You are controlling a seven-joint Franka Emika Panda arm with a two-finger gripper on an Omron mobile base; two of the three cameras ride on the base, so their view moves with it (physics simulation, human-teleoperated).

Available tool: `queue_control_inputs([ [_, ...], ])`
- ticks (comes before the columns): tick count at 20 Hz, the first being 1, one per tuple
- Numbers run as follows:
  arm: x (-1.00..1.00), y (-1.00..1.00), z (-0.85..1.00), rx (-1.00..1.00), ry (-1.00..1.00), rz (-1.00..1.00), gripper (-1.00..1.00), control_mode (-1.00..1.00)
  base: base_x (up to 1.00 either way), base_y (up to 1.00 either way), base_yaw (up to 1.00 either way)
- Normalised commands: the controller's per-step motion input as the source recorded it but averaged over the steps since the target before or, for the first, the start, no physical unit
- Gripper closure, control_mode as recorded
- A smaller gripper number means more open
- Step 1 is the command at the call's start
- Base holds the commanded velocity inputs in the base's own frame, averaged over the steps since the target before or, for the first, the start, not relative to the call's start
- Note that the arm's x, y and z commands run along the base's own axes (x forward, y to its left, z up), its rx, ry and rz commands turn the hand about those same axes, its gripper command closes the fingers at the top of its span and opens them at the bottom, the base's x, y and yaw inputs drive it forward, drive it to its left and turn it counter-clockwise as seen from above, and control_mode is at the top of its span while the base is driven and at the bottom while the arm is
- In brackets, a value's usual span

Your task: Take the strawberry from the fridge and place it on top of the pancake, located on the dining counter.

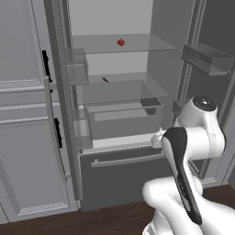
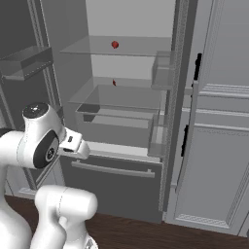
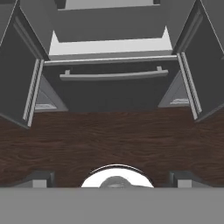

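Left base view: tall dark grey fridge (image 1: 114,174) stands open, tiny bright red strawberry (image 1: 120,42) on its top glass shelf (image 1: 147,43). Right base view: same berry. Hand view: gripper (image 3: 112,178) wide apart, empty, above the drawer's pale bar handle (image 3: 113,75). No writing anywhere.

Open fridge (image 1: 114,151), doors swung wide.
Strawberry (image 1: 120,42) on the fridge's upper shelf (image 1: 137,45); sliver-like item (image 1: 105,80) on the shelf below; bottom drawer (image 1: 124,176) under the shelves; panelled cabinets (image 1: 23,114) left of the fridge.
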Motion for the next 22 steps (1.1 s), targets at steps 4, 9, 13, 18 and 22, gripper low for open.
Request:
queue_control_inputs([
  [4, -0.55, 0.00, -0.14, -0.01, -0.15, 0.00, -1.00, -1.00, 0.00, 0.00, 0.00],
  [9, -0.10, 0.00, -0.09, -0.05, -0.02, 0.00, -1.00, -1.00, 0.00, 0.00, 0.00],
  [13, 0.00, 0.00, 0.00, 0.00, 0.00, 0.00, -1.00, -1.00, 0.00, 0.00, 0.00],
  [18, 0.00, 0.00, 0.00, 0.00, 0.00, 0.00, -1.00, -1.00, 0.00, 0.00, 0.00],
  [22, 0.04, 0.07, -0.01, 0.00, -0.04, 0.00, -1.00, 1.00, 0.17, 0.13, -0.01],
])
